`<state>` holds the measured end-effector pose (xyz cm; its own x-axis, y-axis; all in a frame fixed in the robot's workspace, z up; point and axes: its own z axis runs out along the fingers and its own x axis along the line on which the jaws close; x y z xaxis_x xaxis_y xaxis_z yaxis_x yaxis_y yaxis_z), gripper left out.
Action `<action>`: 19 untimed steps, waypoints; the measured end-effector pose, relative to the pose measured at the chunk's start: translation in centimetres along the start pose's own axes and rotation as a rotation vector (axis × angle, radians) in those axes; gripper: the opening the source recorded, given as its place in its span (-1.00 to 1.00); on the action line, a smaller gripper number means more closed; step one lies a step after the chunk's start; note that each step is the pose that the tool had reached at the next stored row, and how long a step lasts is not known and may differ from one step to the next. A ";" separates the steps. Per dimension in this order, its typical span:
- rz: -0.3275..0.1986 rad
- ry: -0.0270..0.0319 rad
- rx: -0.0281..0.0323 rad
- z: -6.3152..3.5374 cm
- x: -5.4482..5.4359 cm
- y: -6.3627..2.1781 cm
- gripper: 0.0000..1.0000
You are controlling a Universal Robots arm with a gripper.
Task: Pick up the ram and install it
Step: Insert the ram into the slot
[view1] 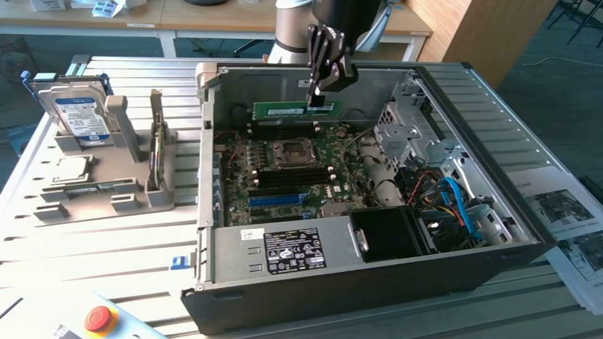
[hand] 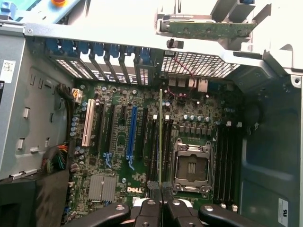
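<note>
The ram (view1: 281, 109) is a long green stick with a pale label. It hangs level above the motherboard (view1: 282, 173) inside the open computer case (view1: 490, 191), near the case's far wall. My gripper (view1: 320, 104) is shut on the ram's end at the exterior view's right. In the wrist view the ram (hand: 160, 137) shows edge-on as a thin green line running out from my gripper (hand: 160, 191), over the black memory slots (hand: 154, 142) beside the CPU socket (hand: 190, 163). It is above the slots, not seated.
A grey fixture (view1: 94, 191) at the exterior view's left holds a hard drive (view1: 80, 116), a CPU chip (view1: 70, 169) and a second green stick (view1: 155, 145). The power supply (view1: 292, 251) and cables (view1: 452, 201) fill the case's near side. A red stop button (view1: 99, 319) sits in front.
</note>
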<state>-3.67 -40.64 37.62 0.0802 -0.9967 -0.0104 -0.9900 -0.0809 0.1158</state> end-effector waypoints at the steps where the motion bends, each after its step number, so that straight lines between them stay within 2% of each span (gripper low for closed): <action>1: 0.000 0.0000 0.0005 0.18 0.0 -0.02 -0.76; 13: 0.000 0.0004 0.0012 2.35 0.0 -0.27 -0.76; 16: 0.000 0.0006 0.0012 2.53 0.0 -0.29 -0.76; 17: 0.000 0.0006 0.0022 2.53 0.0 -0.27 -0.76; 19: 0.000 0.0010 0.0111 2.59 0.0 -0.14 -0.76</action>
<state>-3.83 -40.64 35.03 0.0803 -0.9967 -0.0094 -0.9912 -0.0808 0.1048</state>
